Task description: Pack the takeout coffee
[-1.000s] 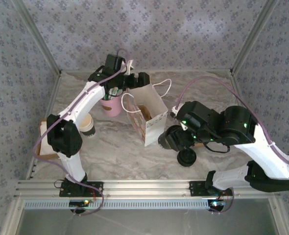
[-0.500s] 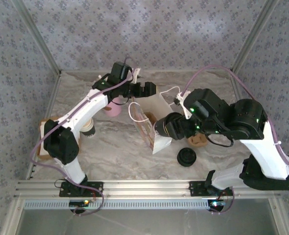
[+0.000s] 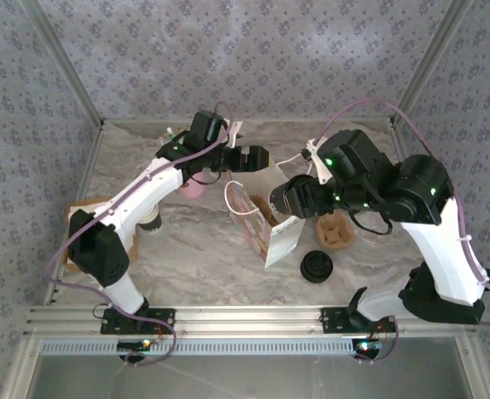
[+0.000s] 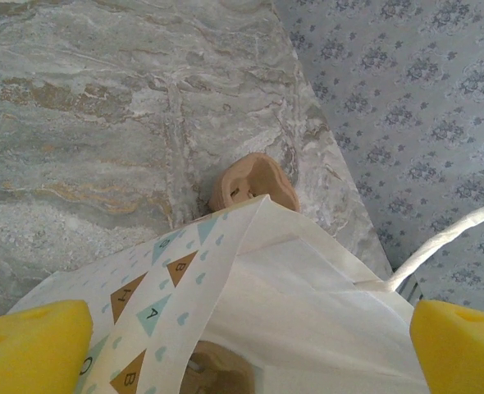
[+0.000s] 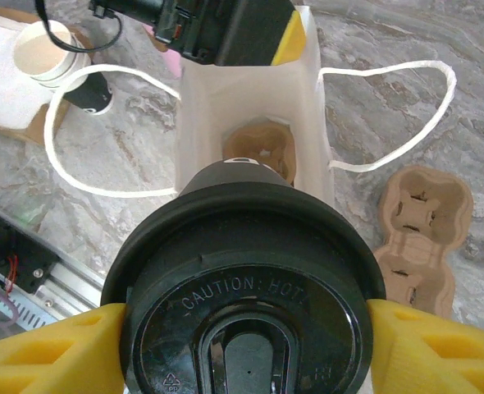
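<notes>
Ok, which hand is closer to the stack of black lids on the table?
Right. The right hand, gripping the takeout coffee, is over the white bag, just beyond the black lids; the left hand, open, sits at the bag's far edge, farther away.

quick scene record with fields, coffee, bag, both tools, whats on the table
takeout coffee: black lid on, gripped by right tool, at the bag's mouth, not inside
white paper bag: mouth open
in bag: brown pulp cup carrier at the bottom
left tool: open, straddling the bag's top edge
on table: second carrier, black lid stack, lidless cups
step left: lower coffee into bag
</notes>
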Controlling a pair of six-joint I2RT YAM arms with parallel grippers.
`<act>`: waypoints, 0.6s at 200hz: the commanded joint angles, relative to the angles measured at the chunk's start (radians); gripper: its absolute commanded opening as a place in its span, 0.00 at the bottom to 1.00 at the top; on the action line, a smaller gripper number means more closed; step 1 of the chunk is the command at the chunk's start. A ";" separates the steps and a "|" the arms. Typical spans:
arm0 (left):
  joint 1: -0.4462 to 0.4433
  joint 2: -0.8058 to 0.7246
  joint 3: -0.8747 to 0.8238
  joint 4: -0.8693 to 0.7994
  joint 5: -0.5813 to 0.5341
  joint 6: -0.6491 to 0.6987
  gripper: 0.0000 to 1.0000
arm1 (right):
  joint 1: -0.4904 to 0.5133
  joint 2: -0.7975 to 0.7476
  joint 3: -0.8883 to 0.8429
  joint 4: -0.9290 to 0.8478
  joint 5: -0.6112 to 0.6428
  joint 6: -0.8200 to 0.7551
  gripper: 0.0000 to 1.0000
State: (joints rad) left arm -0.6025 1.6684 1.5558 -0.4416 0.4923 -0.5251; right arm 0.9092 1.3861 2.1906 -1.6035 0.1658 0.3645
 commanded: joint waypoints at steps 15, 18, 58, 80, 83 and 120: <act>0.004 -0.080 0.001 0.012 -0.037 -0.001 1.00 | -0.035 0.051 0.003 -0.182 -0.030 -0.043 0.70; 0.004 -0.081 0.002 0.011 -0.038 -0.001 0.99 | -0.037 0.056 0.005 -0.184 -0.030 -0.043 0.70; 0.020 -0.107 -0.011 0.017 -0.044 -0.013 0.99 | -0.041 0.116 0.012 -0.197 -0.032 -0.048 0.70; 0.029 -0.116 -0.012 0.014 -0.042 -0.013 0.99 | -0.041 0.140 0.005 -0.197 -0.037 -0.054 0.70; 0.030 -0.117 -0.014 0.014 -0.040 -0.013 1.00 | -0.041 0.144 0.003 -0.197 -0.038 -0.055 0.70; 0.047 -0.160 -0.042 0.024 -0.034 -0.015 0.99 | -0.045 0.182 -0.026 -0.198 -0.039 -0.068 0.70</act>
State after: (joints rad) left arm -0.5678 1.5684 1.5280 -0.4408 0.4557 -0.5358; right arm 0.8722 1.5436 2.1822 -1.6035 0.1371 0.3199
